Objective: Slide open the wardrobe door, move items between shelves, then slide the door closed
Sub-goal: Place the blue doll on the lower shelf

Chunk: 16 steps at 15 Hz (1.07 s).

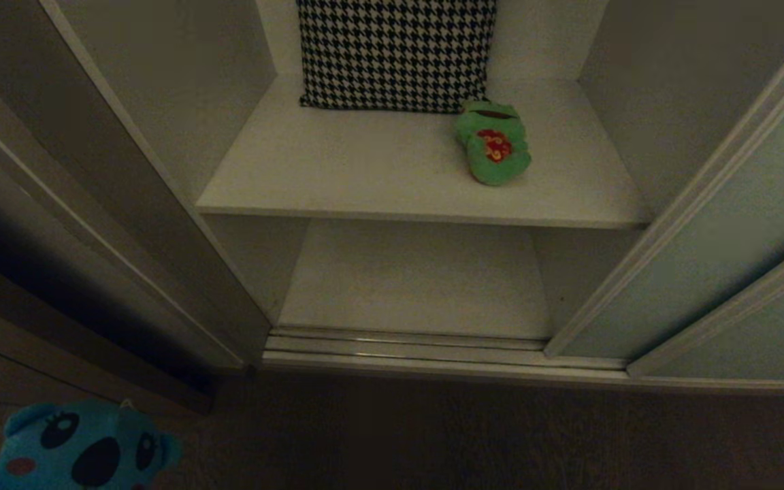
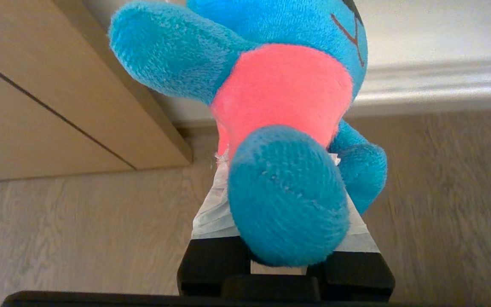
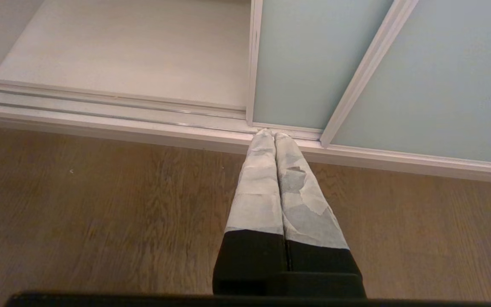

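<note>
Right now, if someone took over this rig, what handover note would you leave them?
Left end effector: shut on the blue bear plush, held low over the floor, left of the wardrobe opening.
Right end effector: shut, empty, parked above the floor by the door track.
Sliding wardrobe door: open, slid to the right.
Green frog plush: on the upper shelf, in front of the houndstooth cushion.
Lower shelf: nothing visible on it.
Left to do: place the bear on a shelf, then close the door.
</note>
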### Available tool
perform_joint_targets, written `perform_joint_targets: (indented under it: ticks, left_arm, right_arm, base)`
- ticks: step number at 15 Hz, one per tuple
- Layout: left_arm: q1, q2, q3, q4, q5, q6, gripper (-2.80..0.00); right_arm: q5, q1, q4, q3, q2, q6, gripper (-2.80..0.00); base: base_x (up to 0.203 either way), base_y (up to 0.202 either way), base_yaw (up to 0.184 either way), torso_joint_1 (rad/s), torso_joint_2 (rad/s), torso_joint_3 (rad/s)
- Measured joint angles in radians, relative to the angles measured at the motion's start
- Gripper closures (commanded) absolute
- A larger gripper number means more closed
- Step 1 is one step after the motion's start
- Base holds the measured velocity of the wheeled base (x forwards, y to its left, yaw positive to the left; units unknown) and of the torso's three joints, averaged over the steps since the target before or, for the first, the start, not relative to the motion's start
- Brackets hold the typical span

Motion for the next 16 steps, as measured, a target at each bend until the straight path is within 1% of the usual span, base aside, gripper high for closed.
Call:
perform_joint_targets:
  ticks: [3,5,10,13,16]
  left_arm:
    - [0.000,-0.003,0.023,-0.056,0.020,0.008,0.00]
    - [0.000,-0.004,0.030,-0.074,0.019,-0.008,0.00]
    - [0.000,-0.004,0.035,-0.072,0.020,-0.006,0.00]
    - [0.000,-0.004,0.036,-0.074,0.029,-0.028,0.00]
    - [0.000,-0.004,0.036,-0.073,0.029,-0.025,0.00]
  right_arm:
    - [0.001,-0.001,0.000,0.000,0.000,0.000,0.00]
    - [0.000,-0.001,0.000,0.000,0.000,0.000,0.00]
    - [0.000,0.000,0.000,0.000,0.000,0.000,0.00]
    - [0.000,0.000,0.000,0.000,0.000,0.000,0.00]
    - [0.000,-0.001,0.000,0.000,0.000,0.000,0.00]
  base:
    - [0.000,0.000,0.000,0.000,0.00,0.000]
    - [0.000,0.000,0.000,0.000,0.00,0.000]
    - [0.000,0.000,0.000,0.000,0.00,0.000]
    - [0.000,0.000,0.000,0.000,0.00,0.000]
    - [0.000,0.000,0.000,0.000,0.00,0.000]
